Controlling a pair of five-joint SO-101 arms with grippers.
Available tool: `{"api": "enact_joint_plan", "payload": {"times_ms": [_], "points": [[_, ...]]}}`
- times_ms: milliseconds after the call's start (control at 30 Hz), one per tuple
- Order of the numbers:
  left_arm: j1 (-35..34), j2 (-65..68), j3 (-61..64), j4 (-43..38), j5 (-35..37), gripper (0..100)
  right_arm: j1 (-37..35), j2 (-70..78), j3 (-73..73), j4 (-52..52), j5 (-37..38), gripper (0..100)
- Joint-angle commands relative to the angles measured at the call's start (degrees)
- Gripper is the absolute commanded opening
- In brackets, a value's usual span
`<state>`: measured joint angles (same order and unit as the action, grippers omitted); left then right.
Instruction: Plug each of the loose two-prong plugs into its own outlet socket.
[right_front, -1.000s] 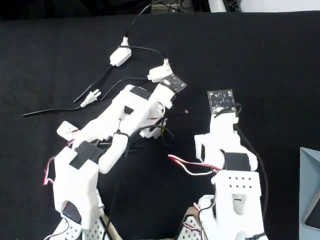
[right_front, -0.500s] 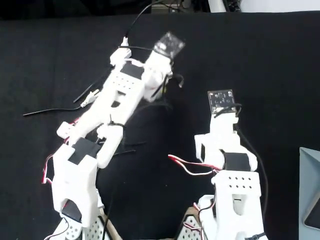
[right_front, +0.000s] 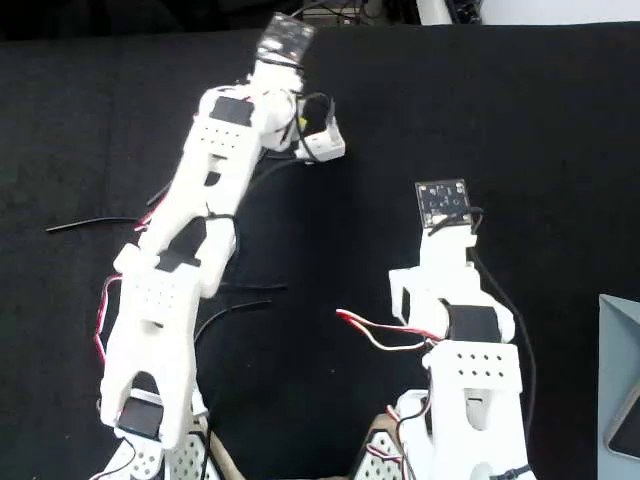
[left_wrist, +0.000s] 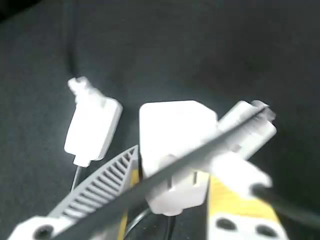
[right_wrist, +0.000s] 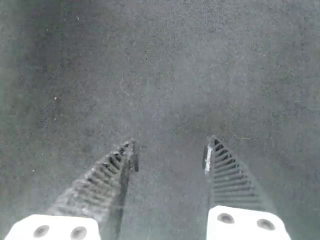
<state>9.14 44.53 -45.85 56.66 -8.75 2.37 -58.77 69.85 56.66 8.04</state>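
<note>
My left gripper (left_wrist: 187, 147) is half open at a white outlet socket block (left_wrist: 172, 150) whose two slots face the camera. In the high view that block (right_front: 323, 146) is at the far end of the stretched-out left arm (right_front: 215, 170). A second white socket piece (left_wrist: 92, 127) with a black cord lies on the mat just beside it. A white plug end (left_wrist: 247, 130) on a black cable sits close against the block on the other side. My right gripper (right_wrist: 170, 155) is open over bare black mat, with the right arm (right_front: 450, 290) at the centre right.
Loose black wires lie at the left (right_front: 90, 222) and under the left arm (right_front: 245, 295). A grey box (right_front: 620, 380) stands at the right edge. The mat's far edge (right_front: 450, 22) runs close behind the left arm's wrist.
The left arm has stretched out toward the far side of the table. The right arm has stayed put.
</note>
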Motion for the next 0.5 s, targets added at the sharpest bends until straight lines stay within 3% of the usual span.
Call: {"api": "enact_joint_plan", "payload": {"times_ms": [0,467], "points": [[-1.8,-0.6,-8.8,4.6,2.5,24,0.2,-0.7,-0.3,-1.1,0.5,21.5],[-2.0,-0.5,-37.1,35.1,2.5,23,0.2,-0.7,-0.2,-1.1,0.3,21.5]]}}
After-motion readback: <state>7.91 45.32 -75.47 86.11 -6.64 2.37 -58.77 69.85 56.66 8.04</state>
